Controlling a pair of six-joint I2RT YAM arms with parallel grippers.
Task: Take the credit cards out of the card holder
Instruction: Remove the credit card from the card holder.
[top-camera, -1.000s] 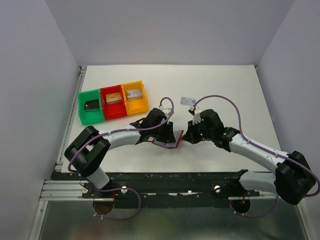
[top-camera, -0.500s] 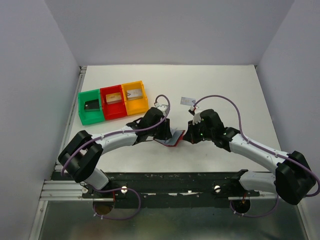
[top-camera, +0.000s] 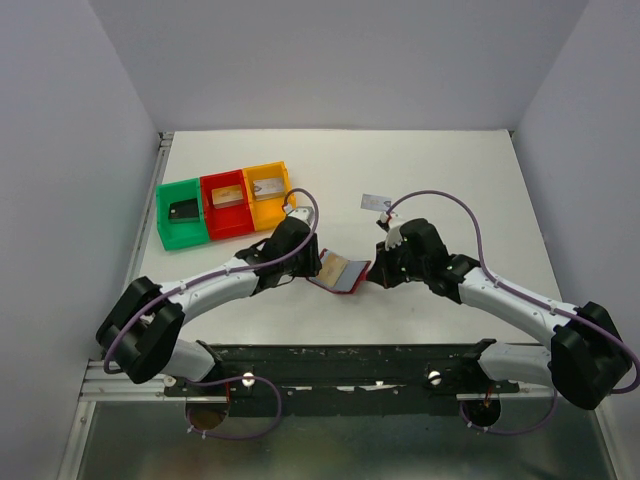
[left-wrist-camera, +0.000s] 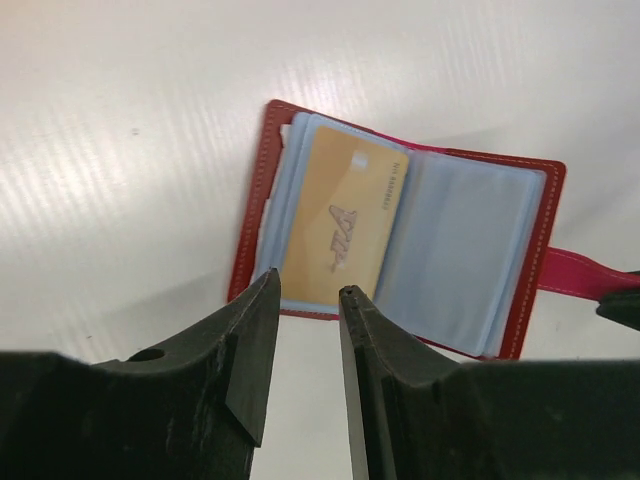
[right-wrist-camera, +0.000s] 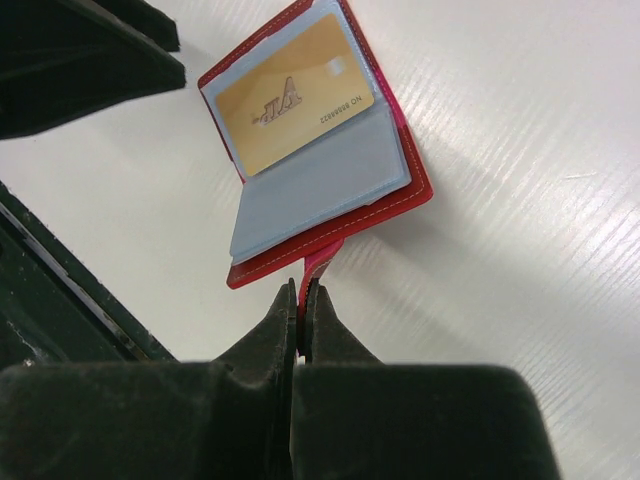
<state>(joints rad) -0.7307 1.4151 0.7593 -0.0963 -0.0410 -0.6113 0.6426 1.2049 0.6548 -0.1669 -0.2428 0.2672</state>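
The card holder is open with its right side held up off the table, dark red with light blue sleeves. One gold-tan credit card sits in its left sleeve and also shows in the right wrist view. My right gripper is shut on the holder's red snap tab, at the holder's right side. My left gripper is open with nothing between its fingers, just off the holder's near left edge.
Green, red and orange bins stand in a row at the left. A card lies in each: black, tan and pale. A small pale flat piece lies behind the right arm.
My left gripper has drawn back to the left off the card holder, uncovering the open sleeves and the gold card. The right gripper has kept still on the tab.
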